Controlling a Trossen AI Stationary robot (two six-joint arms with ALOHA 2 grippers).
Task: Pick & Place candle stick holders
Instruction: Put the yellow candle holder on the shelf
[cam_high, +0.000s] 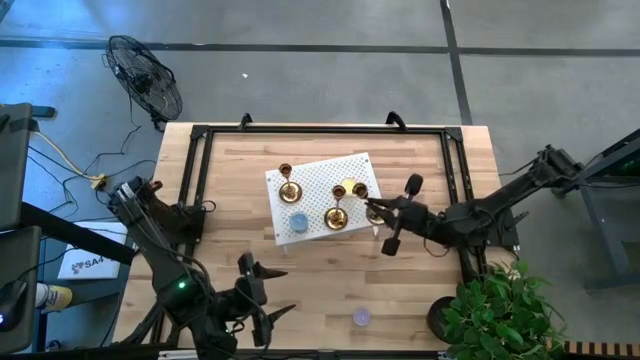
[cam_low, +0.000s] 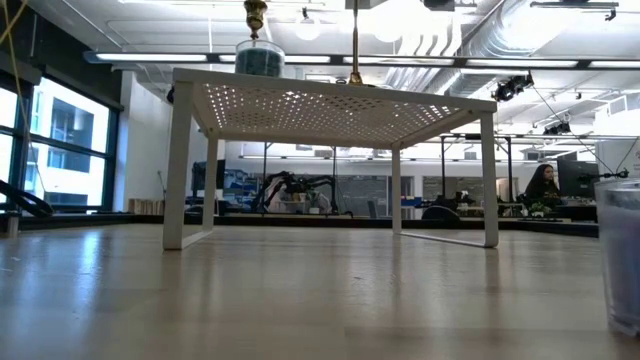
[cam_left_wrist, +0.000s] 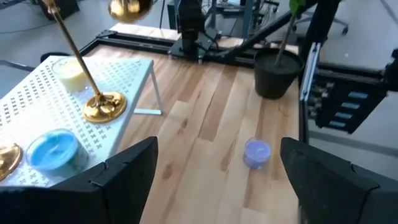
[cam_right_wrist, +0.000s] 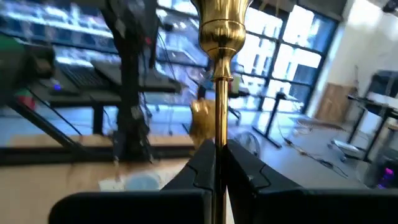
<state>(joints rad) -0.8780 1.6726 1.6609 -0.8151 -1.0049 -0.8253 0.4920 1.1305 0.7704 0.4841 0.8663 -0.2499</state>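
Right wrist view shows the right gripper (cam_right_wrist: 217, 163) clamped on a brass candlestick's stem (cam_right_wrist: 219, 112), near the white perforated rack's right edge (cam_high: 372, 180). Left gripper (cam_left_wrist: 214, 174) hangs wide open, empty, near the table's front edge (cam_high: 330, 345).

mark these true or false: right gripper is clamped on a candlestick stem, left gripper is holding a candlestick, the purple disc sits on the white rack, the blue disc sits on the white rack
1. The right gripper is shut on a candle stick holder by its stem. True.
2. The left gripper holds a candlestick. False: its fingers are open and empty, above the wooden table.
3. The purple disc sits on the white rack. False: it lies on the table, apart from the rack.
4. The blue disc sits on the white rack. True.
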